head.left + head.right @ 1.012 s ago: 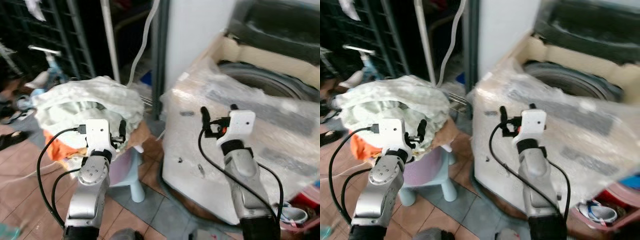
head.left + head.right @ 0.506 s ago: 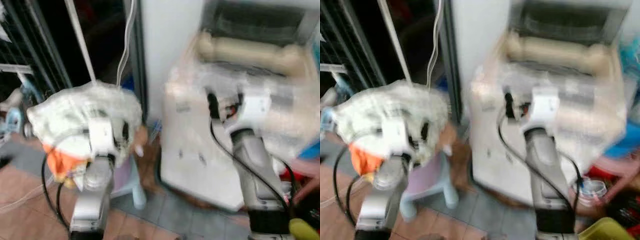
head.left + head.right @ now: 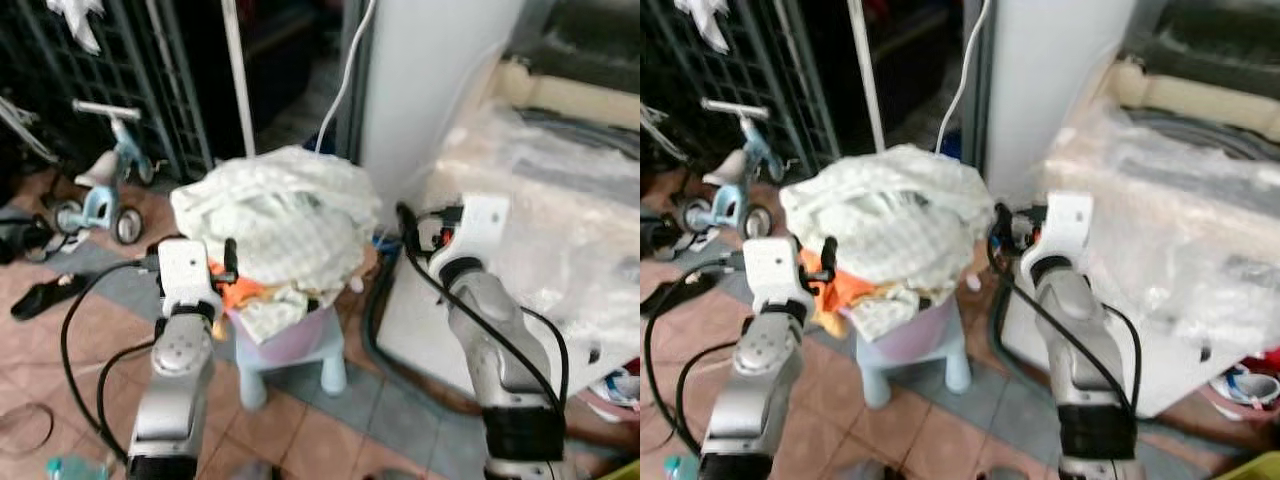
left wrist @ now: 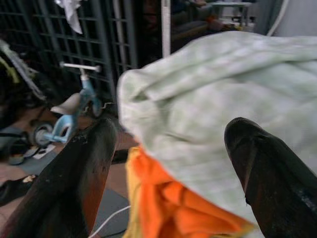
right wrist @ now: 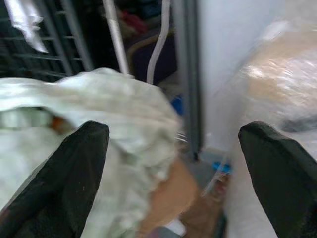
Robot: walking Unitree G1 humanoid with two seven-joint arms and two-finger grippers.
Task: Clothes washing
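A heap of laundry (image 3: 285, 210), pale green checked cloth over an orange garment (image 3: 238, 291), rests on a small stool (image 3: 298, 350) with light blue legs. To its right stands the washing machine (image 3: 530, 210), wrapped in clear plastic. My left gripper (image 3: 195, 258) is held up at the heap's left side, open, with the orange garment and checked cloth just beyond its fingers (image 4: 84, 168). My right gripper (image 3: 428, 218) is raised at the heap's right side, in front of the machine's corner, open and holding nothing.
A child's blue tricycle (image 3: 100, 190) and a black sandal (image 3: 45, 295) lie on the tiled floor at the left. Behind them is a dark metal grille (image 3: 120, 70). A white pole (image 3: 238, 90), a white hose (image 3: 350, 70) and a white pillar (image 3: 430, 90) stand behind the heap.
The camera has swung and the blur has cleared, so the heap now sits in the middle between both grippers. Both grippers remain open and raised.
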